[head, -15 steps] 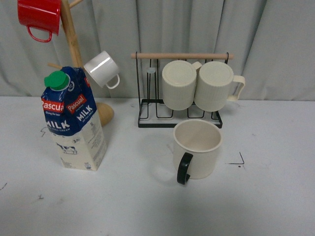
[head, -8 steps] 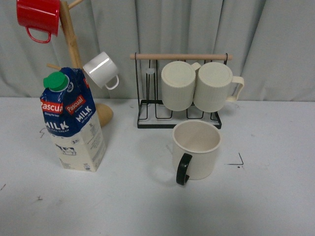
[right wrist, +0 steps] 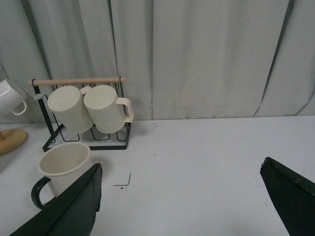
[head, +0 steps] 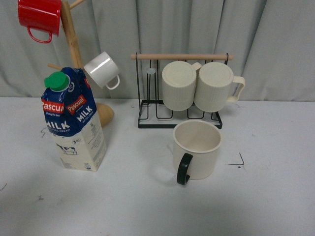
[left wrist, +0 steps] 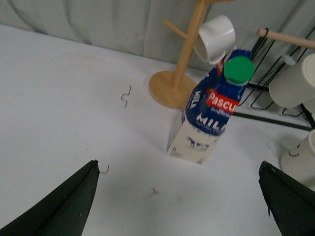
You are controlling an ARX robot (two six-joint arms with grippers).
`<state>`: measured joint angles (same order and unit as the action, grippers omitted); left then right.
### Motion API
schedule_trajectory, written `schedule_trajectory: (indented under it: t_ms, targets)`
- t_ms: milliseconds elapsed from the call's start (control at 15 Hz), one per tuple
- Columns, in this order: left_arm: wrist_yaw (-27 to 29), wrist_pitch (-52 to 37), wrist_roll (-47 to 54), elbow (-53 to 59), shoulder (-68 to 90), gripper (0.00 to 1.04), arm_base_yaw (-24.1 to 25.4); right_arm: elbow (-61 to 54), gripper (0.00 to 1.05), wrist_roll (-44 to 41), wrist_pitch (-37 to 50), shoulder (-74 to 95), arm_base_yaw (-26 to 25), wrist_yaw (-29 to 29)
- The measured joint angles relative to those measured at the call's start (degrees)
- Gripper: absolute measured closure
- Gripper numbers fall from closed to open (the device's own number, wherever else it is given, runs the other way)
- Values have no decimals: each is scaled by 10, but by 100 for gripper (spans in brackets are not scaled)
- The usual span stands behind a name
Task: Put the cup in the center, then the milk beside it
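Lower the empty, wide-open left gripper point(left wrist: 178, 163) around the milk point(head: 74, 123), standing upright near the wooden mug tree point(head: 73, 44) and well apart from the cup point(head: 197, 150) before the black rack point(head: 157, 126), squeeze gently, keep it vertical, and leave the right gripper point(right wrist: 181, 164), also open, aside.
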<state>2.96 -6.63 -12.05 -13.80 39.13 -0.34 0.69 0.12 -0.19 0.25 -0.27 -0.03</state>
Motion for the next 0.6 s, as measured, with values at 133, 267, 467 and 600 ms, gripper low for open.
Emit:
schedule_trajectory:
  t_ms: [133, 267, 467, 600]
  targets:
    - [-33, -130, 20, -61, 168, 7, 18, 0, 6, 0, 0, 0, 0, 0]
    - [-54, -194, 56, -130, 285, 7, 25, 0, 6, 0, 0, 0, 0, 0]
    - [-102, -200, 115, -214, 402, 7, 28, 0, 6, 0, 0, 0, 0, 0]
    - [-116, -200, 143, -254, 438, 7, 16, 0, 6, 0, 0, 0, 0, 0]
